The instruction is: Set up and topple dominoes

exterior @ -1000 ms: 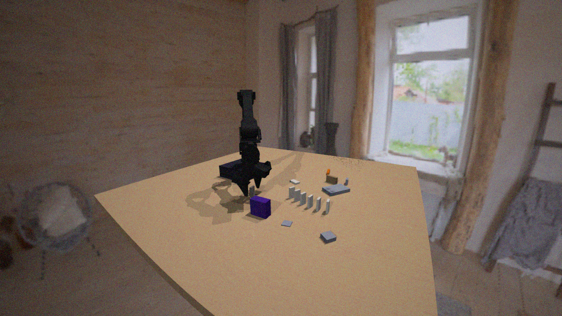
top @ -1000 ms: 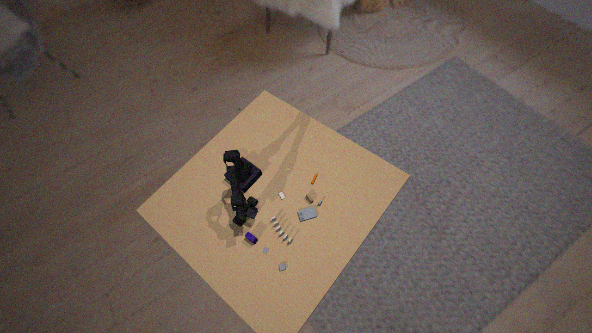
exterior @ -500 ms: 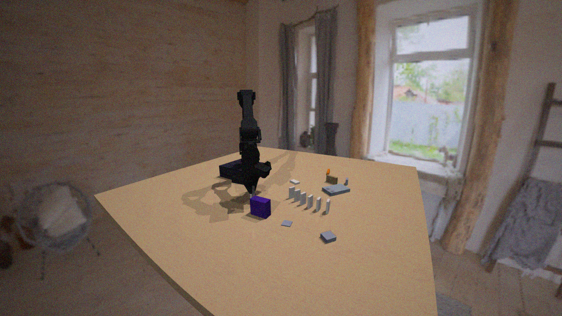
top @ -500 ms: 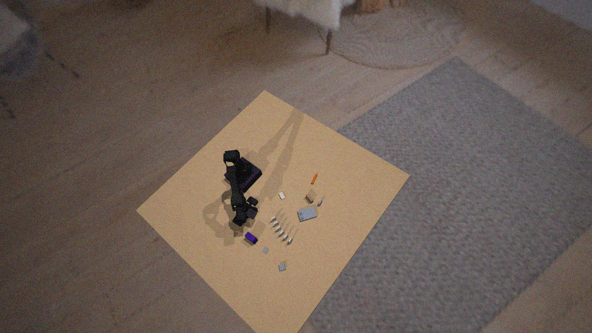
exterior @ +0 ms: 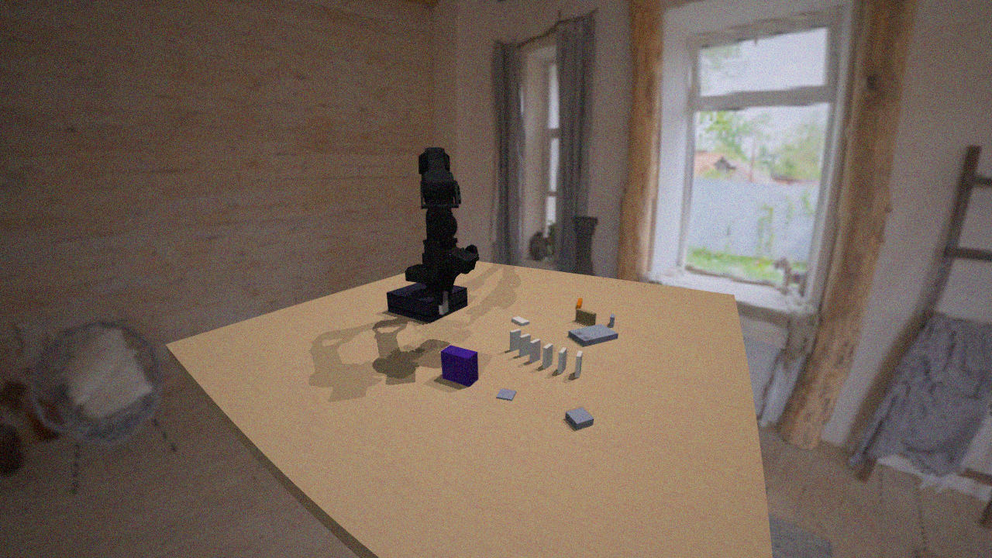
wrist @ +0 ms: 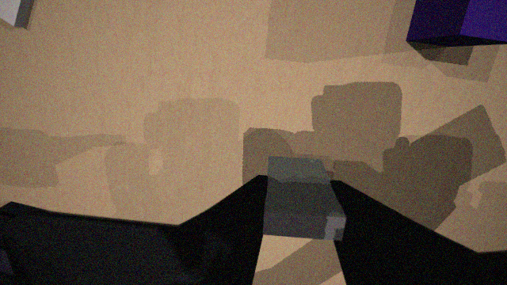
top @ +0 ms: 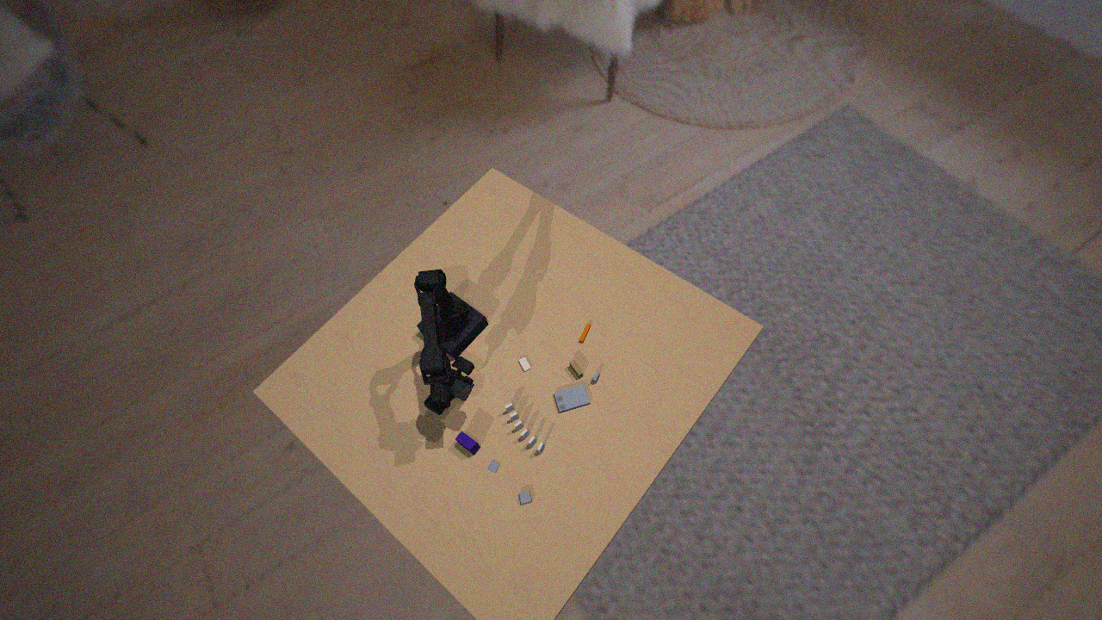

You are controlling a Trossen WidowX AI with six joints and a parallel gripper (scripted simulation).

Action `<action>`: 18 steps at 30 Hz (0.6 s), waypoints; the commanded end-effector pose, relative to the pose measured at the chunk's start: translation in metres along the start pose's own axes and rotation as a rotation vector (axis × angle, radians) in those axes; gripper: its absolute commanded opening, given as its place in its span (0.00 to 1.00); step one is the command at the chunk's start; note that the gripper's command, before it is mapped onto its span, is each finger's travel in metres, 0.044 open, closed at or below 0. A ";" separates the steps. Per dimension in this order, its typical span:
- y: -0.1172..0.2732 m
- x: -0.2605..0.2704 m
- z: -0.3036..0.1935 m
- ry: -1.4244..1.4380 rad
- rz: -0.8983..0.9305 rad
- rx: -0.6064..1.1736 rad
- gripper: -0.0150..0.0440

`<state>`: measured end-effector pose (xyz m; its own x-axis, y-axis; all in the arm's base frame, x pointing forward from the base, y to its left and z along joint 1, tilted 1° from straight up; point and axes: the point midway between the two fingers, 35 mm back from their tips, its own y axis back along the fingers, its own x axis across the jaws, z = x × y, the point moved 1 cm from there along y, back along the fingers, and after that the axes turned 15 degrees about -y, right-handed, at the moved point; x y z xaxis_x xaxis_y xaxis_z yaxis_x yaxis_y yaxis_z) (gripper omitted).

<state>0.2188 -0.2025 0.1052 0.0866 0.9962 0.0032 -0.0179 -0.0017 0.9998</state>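
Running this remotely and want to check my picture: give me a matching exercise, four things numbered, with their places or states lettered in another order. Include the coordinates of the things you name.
1. Purple block (top: pixel 467 442) (exterior: pixel 459 365) (wrist: pixel 483 20)
2. Orange stick (top: pixel 585 332) (exterior: pixel 579 303)
3. Gripped domino (exterior: pixel 444 304) (wrist: pixel 303 198)
4. Loose white domino (top: pixel 524 363) (exterior: pixel 520 321)

A. Between the gripper's (wrist: pixel 299 180) fingers
B. Lying flat, apart from the standing row (top: pixel 523 434) (exterior: pixel 548 356)
C. Upright on the table (top: pixel 346 346) (exterior: pixel 624 471), nearest the thin gray tile (top: pixel 493 465) (exterior: pixel 506 394)
D. Beyond the brown block (top: pixel 575 369) (exterior: pixel 585 317) in the exterior view

Pairs: 1-C, 2-D, 3-A, 4-B
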 end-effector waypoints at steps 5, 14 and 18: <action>0.044 0.005 -0.006 0.002 -0.005 -0.007 0.44; 0.045 0.061 0.054 -0.279 0.001 -0.025 0.44; 0.045 0.105 0.085 -0.486 0.005 -0.016 0.44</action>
<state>0.2723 -0.1514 0.1496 0.3480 0.9375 0.0078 -0.0336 0.0042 0.9994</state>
